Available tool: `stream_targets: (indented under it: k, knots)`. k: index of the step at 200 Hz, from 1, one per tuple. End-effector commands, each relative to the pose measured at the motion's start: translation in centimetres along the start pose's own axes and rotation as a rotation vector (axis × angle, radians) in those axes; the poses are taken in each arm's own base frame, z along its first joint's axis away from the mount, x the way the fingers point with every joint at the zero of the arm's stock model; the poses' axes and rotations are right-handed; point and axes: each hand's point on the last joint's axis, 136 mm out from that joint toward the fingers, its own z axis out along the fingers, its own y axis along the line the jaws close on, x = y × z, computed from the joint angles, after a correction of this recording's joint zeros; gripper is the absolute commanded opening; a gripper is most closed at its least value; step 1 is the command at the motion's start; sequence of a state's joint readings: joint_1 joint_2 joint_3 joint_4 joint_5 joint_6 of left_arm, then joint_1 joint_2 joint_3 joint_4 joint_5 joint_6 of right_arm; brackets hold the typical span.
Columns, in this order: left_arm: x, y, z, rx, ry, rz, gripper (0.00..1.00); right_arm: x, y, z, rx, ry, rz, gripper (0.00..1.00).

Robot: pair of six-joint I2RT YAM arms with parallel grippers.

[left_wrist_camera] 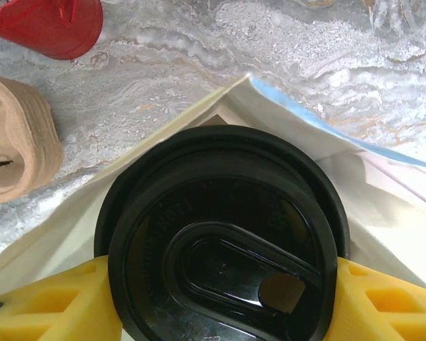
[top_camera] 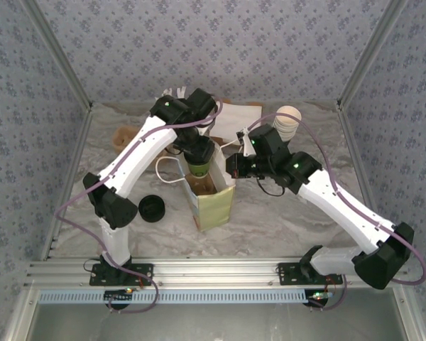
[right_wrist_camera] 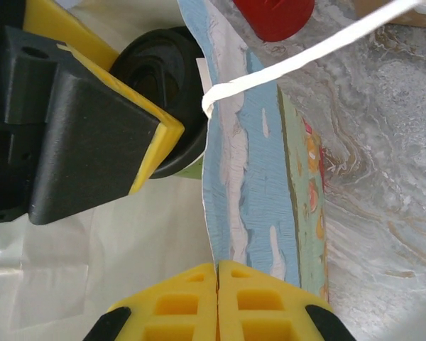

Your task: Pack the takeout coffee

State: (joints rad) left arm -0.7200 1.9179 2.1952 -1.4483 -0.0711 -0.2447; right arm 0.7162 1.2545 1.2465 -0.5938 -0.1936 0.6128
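The coffee (left_wrist_camera: 224, 241), seen from above as a black lid, is clamped between the left gripper's (left_wrist_camera: 224, 302) yellow fingers (left_wrist_camera: 50, 302) on either side. It sits in the open mouth of the white bag (left_wrist_camera: 298, 131). Beyond, on the marbled table (left_wrist_camera: 199, 57), are a red object (left_wrist_camera: 50, 25) and a tan carrier (left_wrist_camera: 14, 138).

lit bright and even from overhead, diffuse. only soft, pale shadows on the table (top_camera: 270, 220) near centre. faint sheen on the glossy lid of the takeout coffee (left_wrist_camera: 224, 241) toward 6 o'clock. wrist views soft-focused at 6 o'clock; overhead view crisp, slightly washed out.
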Motion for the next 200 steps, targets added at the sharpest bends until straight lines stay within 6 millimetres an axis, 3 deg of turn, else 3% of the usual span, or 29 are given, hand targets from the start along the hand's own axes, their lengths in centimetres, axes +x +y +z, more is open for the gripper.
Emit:
stream_targets:
  k: [1,63,119,200]
  knots:
    - [-0.6,0.1,0.7,-0.008,-0.010,-0.084,0.53,-0.6,-0.1,-0.3,0.035,-0.094,0.094,0.01]
    - [-1.5,0.6,1.0,-0.050,-0.030,-0.175,0.52,0.1,-0.8,-0.5,0.113,-0.231,0.203,0.00]
    - [-2.0,1.1,1.3,-0.094,-0.031,-0.221,0.52,0.8,0.2,-0.2,0.094,-0.254,0.219,0.00]
    - [-1.8,0.6,3.6,-0.068,-0.049,-0.257,0.51,1.1,-0.1,-0.3,0.102,-0.253,0.226,0.00]
